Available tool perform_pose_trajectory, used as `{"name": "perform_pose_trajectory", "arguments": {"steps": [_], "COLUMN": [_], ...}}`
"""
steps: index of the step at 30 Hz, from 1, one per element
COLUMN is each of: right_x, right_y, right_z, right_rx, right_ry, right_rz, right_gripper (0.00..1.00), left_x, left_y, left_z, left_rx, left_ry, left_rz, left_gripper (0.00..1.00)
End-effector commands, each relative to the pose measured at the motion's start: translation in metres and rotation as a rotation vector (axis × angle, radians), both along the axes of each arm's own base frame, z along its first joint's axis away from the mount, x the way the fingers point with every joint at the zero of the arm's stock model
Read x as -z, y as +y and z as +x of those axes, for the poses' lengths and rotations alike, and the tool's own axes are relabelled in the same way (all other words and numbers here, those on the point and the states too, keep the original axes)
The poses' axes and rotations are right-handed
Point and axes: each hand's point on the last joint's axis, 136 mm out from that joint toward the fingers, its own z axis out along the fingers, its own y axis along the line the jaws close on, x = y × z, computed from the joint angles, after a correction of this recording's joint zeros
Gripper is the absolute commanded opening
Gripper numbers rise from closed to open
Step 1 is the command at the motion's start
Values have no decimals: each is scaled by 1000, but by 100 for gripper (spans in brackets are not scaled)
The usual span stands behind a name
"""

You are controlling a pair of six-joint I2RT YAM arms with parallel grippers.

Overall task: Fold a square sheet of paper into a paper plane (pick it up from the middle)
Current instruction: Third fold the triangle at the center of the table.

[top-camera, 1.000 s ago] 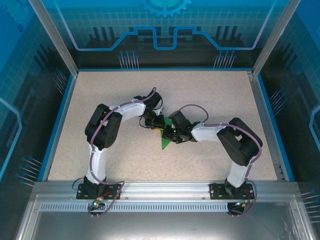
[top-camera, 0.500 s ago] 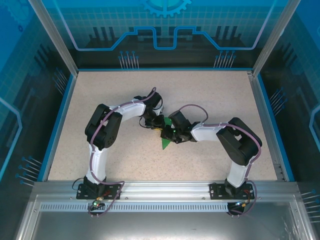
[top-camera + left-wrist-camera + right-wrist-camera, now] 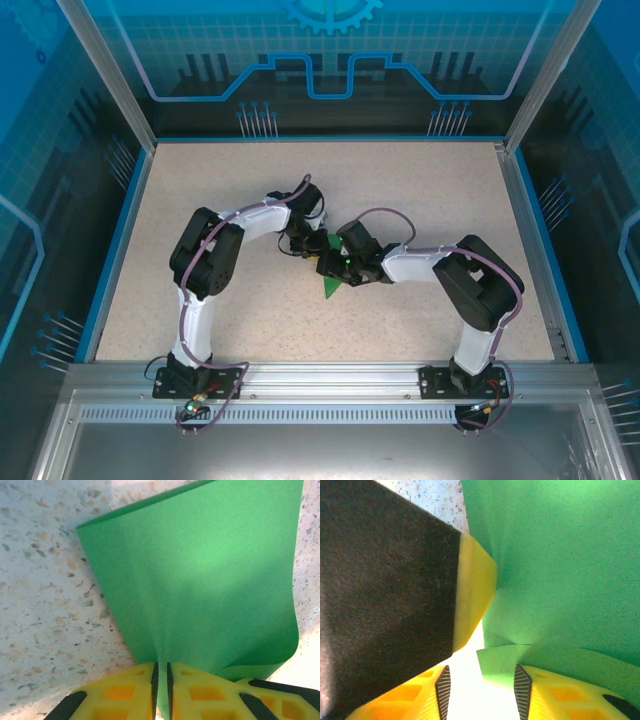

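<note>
The bright green sheet of paper [image 3: 331, 282], folded into a pointed shape, lies mid-table with its tip toward the arms. My left gripper [image 3: 308, 247] is shut on its left side. In the left wrist view the yellow fingers [image 3: 125, 692] pinch a ridge of the paper [image 3: 200, 575] between their pads, and the rest fans out over the table. My right gripper [image 3: 332, 263] sits just beside it, jaws apart. In the right wrist view a loose green flap [image 3: 502, 662] rests by the right pad [image 3: 522, 690], with a bright gap to the other pad.
The speckled table [image 3: 430, 190] is ringed by a blue rim and dark walls with blue patterns. The left gripper's black and yellow finger [image 3: 470, 590] crowds the right wrist view, so the two grippers are almost touching. Both arm bases sit on the near rail [image 3: 330, 385].
The right gripper's jaws have spread apart and let go of the paper. It has shifted slightly toward the left gripper. The left gripper has kept its pinch and not moved.
</note>
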Motion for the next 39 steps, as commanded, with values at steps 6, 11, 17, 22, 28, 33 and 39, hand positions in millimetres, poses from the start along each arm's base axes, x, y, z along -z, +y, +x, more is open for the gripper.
{"name": "perform_pose_trajectory", "arguments": {"steps": [6,11,17,22,28,33,39], "right_x": [25,28,30,31,34,37,39], "right_y": [-17,-17,-19,-21,-22,-23,-25], "right_z": [-13,-15,-16,-18,-20,-21,-24], "right_rx": [6,-2,-1,0,-1,0,1], "right_ry": [39,46,45,49,52,60,65], "right_rz": [-81,-87,-88,-92,-97,-97,-103], "right_gripper": [41,38,30,18,10,4,0], "left_x": [-47,-62,-55,-46,-43,-39,-33], "left_y": [-2,-1,0,3,4,0,-5], "left_z": [14,10,-6,-16,-24,-31,-38], "left_rx": [-65,-80,-79,-80,-75,-63,-50], "left_ry": [-35,-27,30,55,75,96,122], "left_rz": [-132,-176,-194,-188,-197,-205,-213], "left_gripper": [17,16,15,13,10,10,9]}}
